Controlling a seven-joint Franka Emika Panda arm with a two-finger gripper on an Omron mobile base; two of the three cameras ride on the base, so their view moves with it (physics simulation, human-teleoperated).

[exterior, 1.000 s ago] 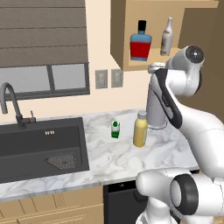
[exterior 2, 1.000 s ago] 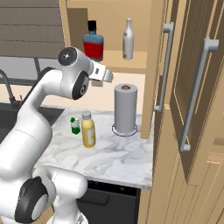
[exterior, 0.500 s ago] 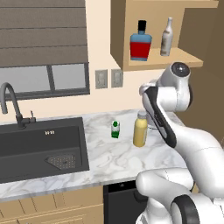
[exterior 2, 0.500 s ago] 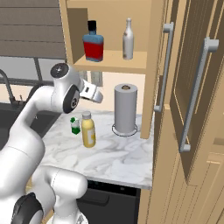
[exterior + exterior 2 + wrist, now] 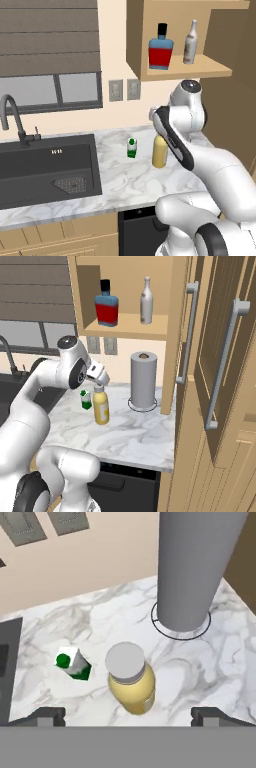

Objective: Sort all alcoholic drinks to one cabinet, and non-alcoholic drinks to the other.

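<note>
The gripper (image 5: 127, 714) hangs above the yellow bottle (image 5: 131, 679) with its jaws spread wide and nothing between them; the two finger tips straddle the bottle from overhead, the pale cap nearly centred between them. The bottle stands upright on the marble desk (image 5: 135, 438), about midway between its front and back edges, with the green-and-white carton (image 5: 73, 664) just beside it on the sink side and the paper-towel roll (image 5: 143, 381) near it on the cabinet side. The blue bottle (image 5: 161, 48) and the grey long-necked bottle (image 5: 190, 43) already stand on the shelf of the small box cabinet (image 5: 125, 326), so the two soft drinks look like what remains.

The risks, as I judge them: a descent slightly off centre could land a finger on the cap and tip the tall bottle; a grip taken too high on the cap may slip once lifted; the carton sits close enough that a finger or the swinging bottle could knock it over. The tall pantry unit (image 5: 220, 371) has a door swung open beside the desk's end; the arm could clip it on the way across.
</note>
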